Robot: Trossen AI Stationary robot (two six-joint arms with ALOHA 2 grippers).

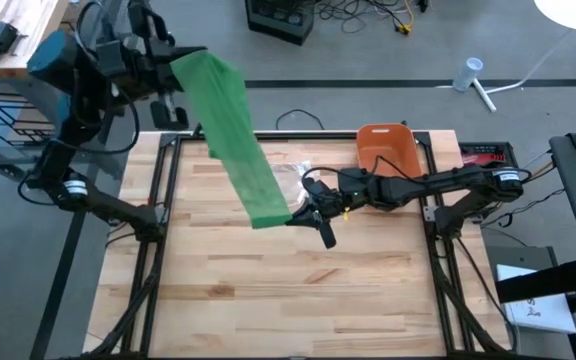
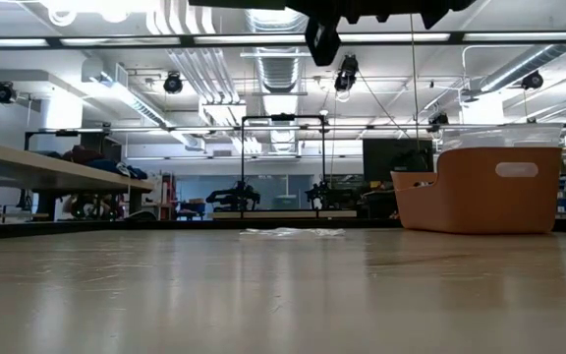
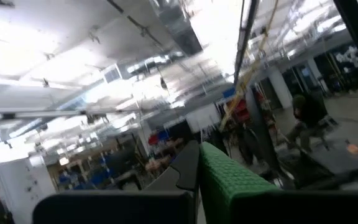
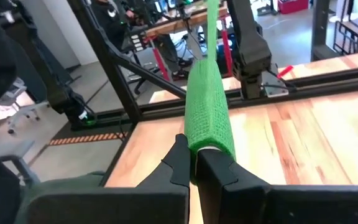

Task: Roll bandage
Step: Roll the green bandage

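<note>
**Green bandage strung between 2 grippers over the table**

Big wooden table (image 1: 298, 290) underneath everything, mostly bare planks with black rails along the sides. Orange bin (image 1: 385, 148) parked near the far edge, right of middle – same bin looming large at the right in the low view (image 2: 482, 192). Crinkly clear plastic wrapper (image 1: 290, 177) lying flat on the wood just left of the bin, partly under the bandage in the top-down shot.

Green bandage (image 1: 230, 135) stretched out as a long wide strip, slanting from up high at the far left corner down toward the table's middle. Hanging in the air, not resting on the wood.

Left gripper (image 1: 173, 62) raised well above the far left corner, jaws shut on the upper end of the strip – green mesh visible pinched right beside a dark finger in the left wrist view (image 3: 229, 180).

Right gripper (image 1: 310, 216) reaching in low from the right side to about the centre of the table, jaws clamped shut on the lower end, where the bandage bunches into a narrow roll-like fold (image 4: 209, 115) rising straight out from between the 2 fingertips.
</note>
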